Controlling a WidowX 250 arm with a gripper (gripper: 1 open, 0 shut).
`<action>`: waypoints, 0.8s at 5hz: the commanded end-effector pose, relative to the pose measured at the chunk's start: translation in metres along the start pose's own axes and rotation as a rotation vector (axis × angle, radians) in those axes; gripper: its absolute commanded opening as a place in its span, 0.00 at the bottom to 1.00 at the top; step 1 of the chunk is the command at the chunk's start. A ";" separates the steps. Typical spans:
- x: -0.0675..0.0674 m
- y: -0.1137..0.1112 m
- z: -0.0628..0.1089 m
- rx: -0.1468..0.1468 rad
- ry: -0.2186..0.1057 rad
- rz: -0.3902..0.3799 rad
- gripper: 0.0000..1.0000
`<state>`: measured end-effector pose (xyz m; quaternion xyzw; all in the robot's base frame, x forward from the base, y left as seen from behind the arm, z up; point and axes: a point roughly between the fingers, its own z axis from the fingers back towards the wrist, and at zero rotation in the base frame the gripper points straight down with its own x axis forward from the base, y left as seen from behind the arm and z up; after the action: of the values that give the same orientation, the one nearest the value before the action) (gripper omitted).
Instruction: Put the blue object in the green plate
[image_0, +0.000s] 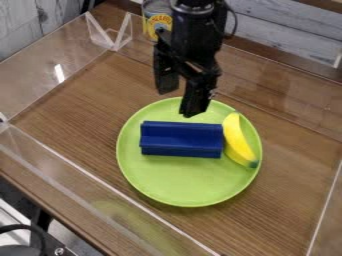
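The blue object (182, 140), a dark blue rectangular block, lies on the green plate (174, 185) a little left of the plate's middle. A yellow banana (239, 139) rests on the plate right beside the block's right end. My gripper (177, 93) hangs just above the plate's far rim, behind the block, its two black fingers (195, 98) spread apart with nothing between them. It does not touch the block.
The plate sits on a wooden tabletop (80, 110) enclosed by clear acrylic walls (40, 165) on all sides. A yellow-labelled container (158, 22) stands behind the arm at the back edge.
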<state>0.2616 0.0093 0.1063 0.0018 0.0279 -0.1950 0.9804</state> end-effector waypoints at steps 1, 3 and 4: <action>-0.002 0.004 0.009 0.034 -0.057 -0.063 1.00; -0.005 0.004 -0.004 0.037 -0.076 -0.123 1.00; -0.006 0.004 -0.010 0.034 -0.081 -0.132 1.00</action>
<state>0.2536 0.0114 0.0856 0.0020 0.0071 -0.2651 0.9642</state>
